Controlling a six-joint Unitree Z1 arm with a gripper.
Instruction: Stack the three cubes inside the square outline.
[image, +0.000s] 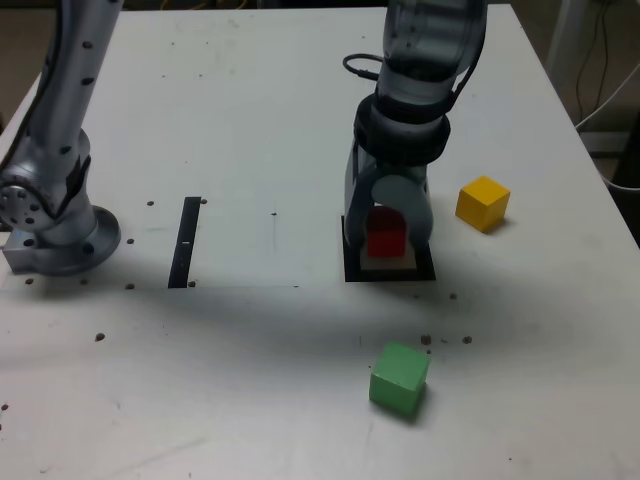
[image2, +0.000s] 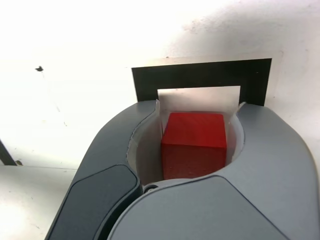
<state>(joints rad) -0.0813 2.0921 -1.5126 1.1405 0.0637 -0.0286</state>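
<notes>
The red cube (image: 385, 236) (image2: 194, 144) rests on the white centre of the square outline (image: 352, 272) (image2: 200, 75). My gripper (image: 388, 232) (image2: 197, 117) reaches down around it, one finger on each side. In the wrist view a thin gap shows between the cube and the white pad (image2: 236, 125) on one side, so the jaws stand slightly open around the cube. The yellow cube (image: 483, 203) sits on the table, toward the exterior view's right of the outline. The green cube (image: 400, 378) lies nearer the front edge, below the outline in the exterior view.
A narrow black strip (image: 186, 242) lies on the white table toward the exterior view's left. The arm's grey base (image: 55, 225) stands at the far left. Small dark specks dot the tabletop. Cables (image: 600, 90) hang off the table's right side.
</notes>
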